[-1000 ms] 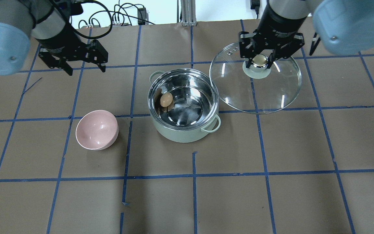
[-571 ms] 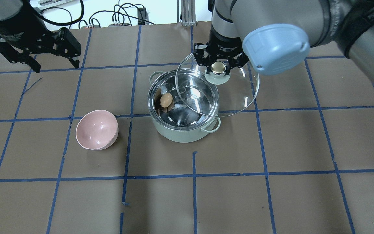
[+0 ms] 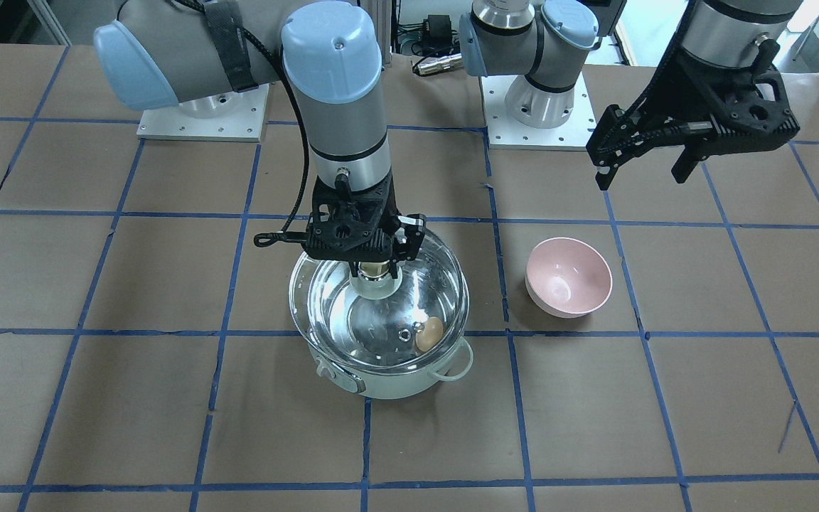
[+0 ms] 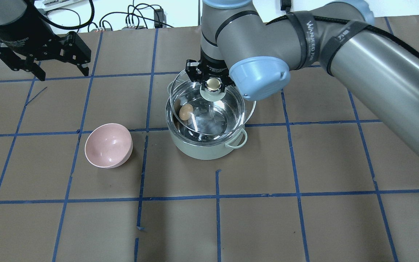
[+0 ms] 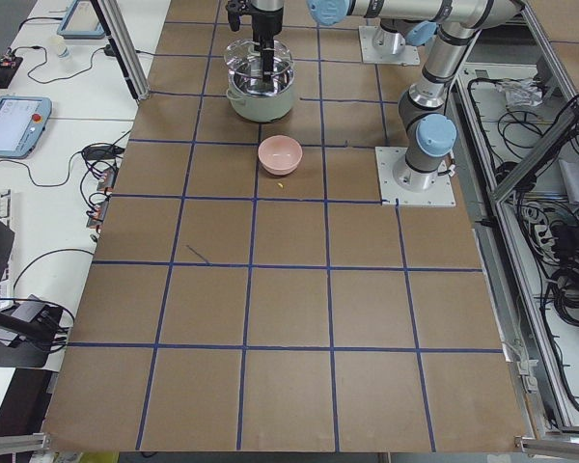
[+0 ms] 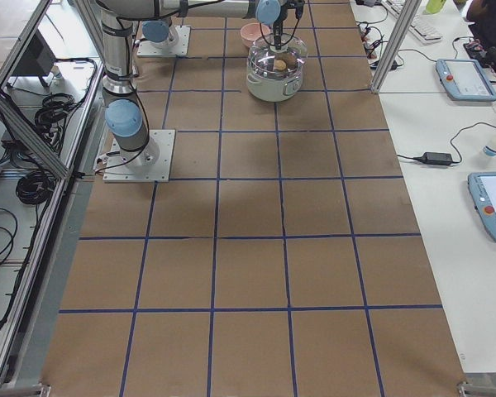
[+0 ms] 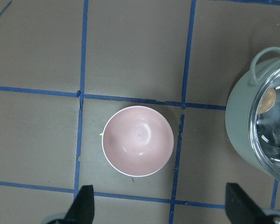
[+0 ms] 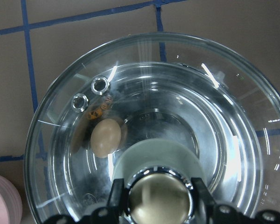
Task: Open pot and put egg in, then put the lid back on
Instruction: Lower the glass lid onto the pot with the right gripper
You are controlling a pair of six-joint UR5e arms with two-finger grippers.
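1. Front-facing: the right gripper (image 3: 374,264) pinches the metallic knob (image 3: 375,274) of the round clear glass lid (image 3: 338,302). The knob points up, and the lid is held over the pale mint-green pot (image 3: 395,382). Only this view shows the pot's front control (image 3: 342,378). The left gripper (image 3: 640,178) hangs empty with its jaws spread, on the robot's side of the pink bowl (image 3: 568,277).
2. Overhead: the lid's rim lies offset from the pot's rim, towards the far right. The small brown egg (image 4: 185,111) rests inside, against the steel wall on the bowl's side.
3. Left wrist: this view looks down on the bowl, one loop handle (image 7: 266,63) and the egg under the glass.
4. Right wrist: this view shows the two vent holes (image 8: 100,85). The egg's long axis points roughly towards them.
5. Side views: these are too small to tell whether the lid touches the rim.
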